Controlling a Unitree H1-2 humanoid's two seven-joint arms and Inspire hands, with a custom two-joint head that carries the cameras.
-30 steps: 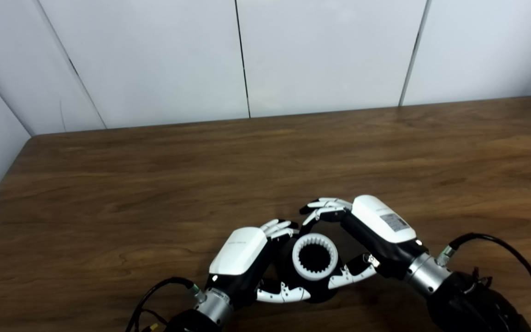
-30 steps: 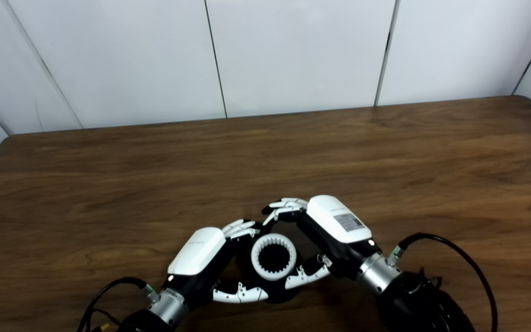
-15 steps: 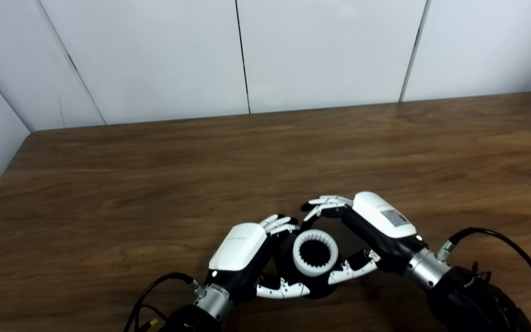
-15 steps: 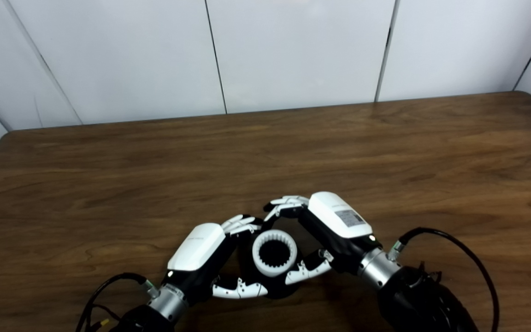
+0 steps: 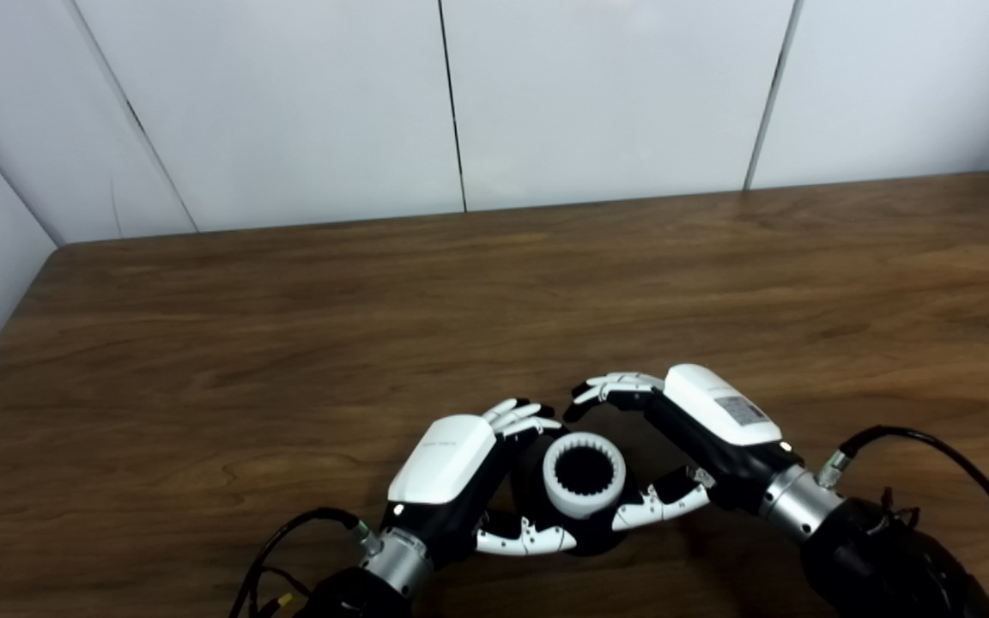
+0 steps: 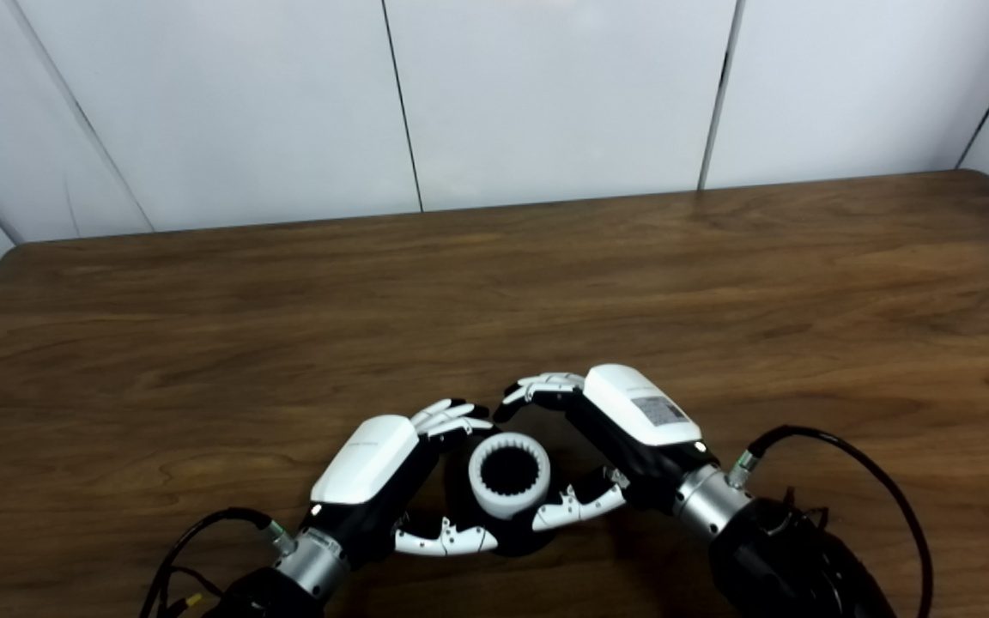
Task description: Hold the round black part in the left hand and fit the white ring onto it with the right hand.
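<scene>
The round black part is held low over the table near the front edge, in my left hand. That hand is shut on it, with fingers curled round its far side and the thumb under its near side. The white toothed ring sits on top of the black part, with its opening facing up. It also shows in the right eye view. My right hand is just right of the ring and open. Its fingers arch beyond the ring without touching it, and its thumb lies close by the ring's near right side.
The brown wooden table stretches back to white wall panels. Black cables loop from both wrists at the front edge.
The camera tilted slightly. My right hand has drawn a little to the right and toward me, so its fingers stand further off the ring. The ring and my left hand stay put.
</scene>
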